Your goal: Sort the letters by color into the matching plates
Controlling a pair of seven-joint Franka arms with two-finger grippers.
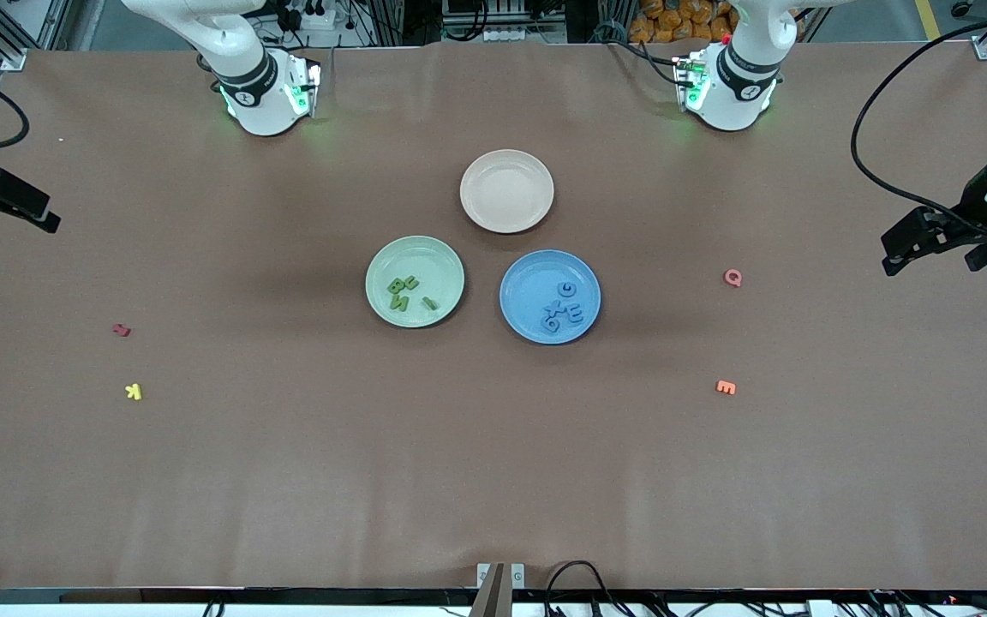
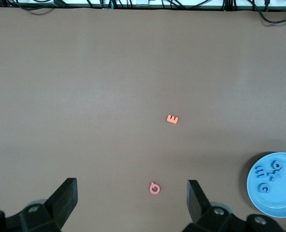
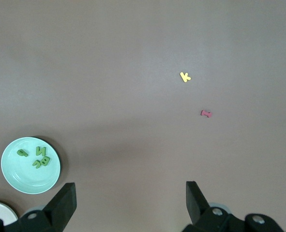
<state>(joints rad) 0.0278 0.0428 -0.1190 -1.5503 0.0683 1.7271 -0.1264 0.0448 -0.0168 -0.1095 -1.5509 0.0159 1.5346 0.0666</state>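
Green letters (image 1: 405, 291) clustered in mint plate (image 1: 415, 248); blue letters (image 1: 562, 310) piled in blue plate (image 1: 523, 278) beside it.

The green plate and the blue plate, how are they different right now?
The green plate is pale mint and lies toward the right arm's end; the blue plate is medium blue, beside it toward the left arm's end and slightly nearer the front camera. The green plate holds green letters; the blue plate holds blue letters. Both are round, shallow and about equal in size.

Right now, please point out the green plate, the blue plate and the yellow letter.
green plate (image 1: 445, 257), front view, bare rim.
blue plate (image 1: 526, 281), front view, bare inside surface.
yellow letter (image 1: 134, 392), front view, its middle.
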